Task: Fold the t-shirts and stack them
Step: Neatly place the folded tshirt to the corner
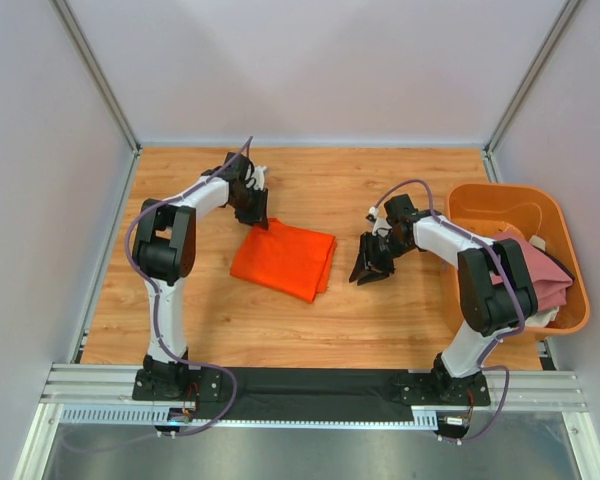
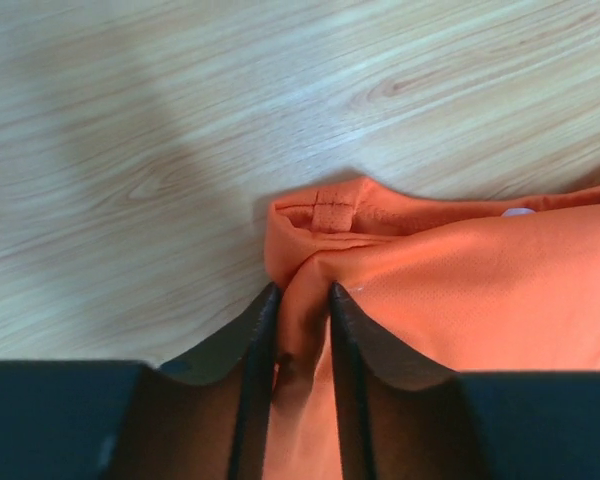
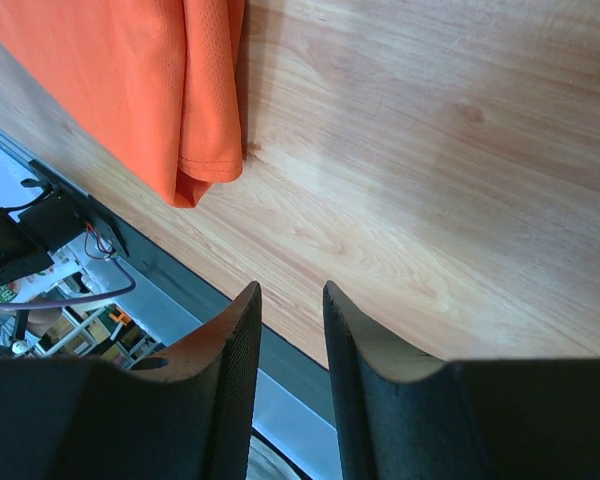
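Note:
The bright orange t-shirt (image 1: 285,258) lies folded into a rough rectangle in the middle of the wooden table. My left gripper (image 1: 257,219) is at its far left corner and is shut on a pinch of orange cloth by the collar (image 2: 302,305). My right gripper (image 1: 371,268) hangs just right of the shirt, jaws a little apart with nothing between them (image 3: 291,300); the shirt's edge (image 3: 205,120) shows beyond it. A dusty pink t-shirt (image 1: 536,277) lies crumpled in the tub at the right.
A rigid orange plastic tub (image 1: 500,205) stands at the table's right edge. The metal rail and black strip (image 1: 310,385) run along the near edge. Grey walls enclose the table on three sides.

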`<action>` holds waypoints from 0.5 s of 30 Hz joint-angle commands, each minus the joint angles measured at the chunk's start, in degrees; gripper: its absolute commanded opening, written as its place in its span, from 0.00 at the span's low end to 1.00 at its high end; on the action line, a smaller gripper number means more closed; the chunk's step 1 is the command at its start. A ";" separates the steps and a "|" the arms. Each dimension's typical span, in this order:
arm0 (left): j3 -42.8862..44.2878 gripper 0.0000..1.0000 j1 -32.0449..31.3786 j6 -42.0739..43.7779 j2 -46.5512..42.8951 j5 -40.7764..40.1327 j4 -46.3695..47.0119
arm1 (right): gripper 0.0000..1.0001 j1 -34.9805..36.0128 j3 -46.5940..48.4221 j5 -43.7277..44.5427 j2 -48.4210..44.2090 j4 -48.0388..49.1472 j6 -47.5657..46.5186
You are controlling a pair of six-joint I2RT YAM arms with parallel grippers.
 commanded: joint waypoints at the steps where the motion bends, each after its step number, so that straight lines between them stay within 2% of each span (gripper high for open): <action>1: 1.63 0.33 -0.53 -0.64 1.72 -0.48 -0.78 | 0.33 0.03 -0.39 -1.00 -2.41 1.95 -0.79; 2: 1.72 0.28 -0.53 -0.73 1.63 -0.65 -0.70 | 0.33 0.03 -0.48 -1.26 -2.41 2.03 -0.62; 3: 1.81 0.15 -0.44 -0.56 1.45 -1.79 -0.78 | 0.33 0.03 -0.66 -1.35 -2.59 2.21 -0.44; 5: 2.69 0.00 -0.35 -0.38 1.19 -4.41 -1.40 | 0.32 0.03 -1.19 -1.96 -2.68 2.12 -0.18; 11: 5.59 0.00 1.93 1.02 0.49 -11.45 -4.56 | 0.32 0.20 -1.89 -2.58 -3.38 1.25 0.00; 15: 9.44 0.00 4.38 3.30 1.01 -22.33 -7.45 | 0.31 0.29 -1.89 -3.02 -3.29 0.37 -0.09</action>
